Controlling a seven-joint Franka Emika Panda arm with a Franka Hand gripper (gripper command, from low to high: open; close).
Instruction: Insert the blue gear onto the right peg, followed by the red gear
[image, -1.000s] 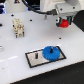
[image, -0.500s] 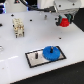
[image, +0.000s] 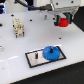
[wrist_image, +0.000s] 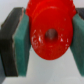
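The blue gear (image: 51, 52) lies flat at the exterior view's right end of the grey black-edged plate (image: 33, 59); the right peg sticks up through its centre hole. A short pin (image: 38, 53) stands near the plate's other end. High above, at the exterior view's upper right, my gripper (image: 63, 21) is shut on the red gear (image: 63, 22). In the wrist view the red gear (wrist_image: 50, 31) fills the gap, its centre hole showing, clamped between the two teal pads (wrist_image: 24, 39).
A small white and brown block stack (image: 19, 27) stands at the exterior view's left on the white table (image: 15, 50). The table's dark front edge runs along the lower right.
The gripper with the red gear has shifted slightly; the blue gear and plate have not moved.
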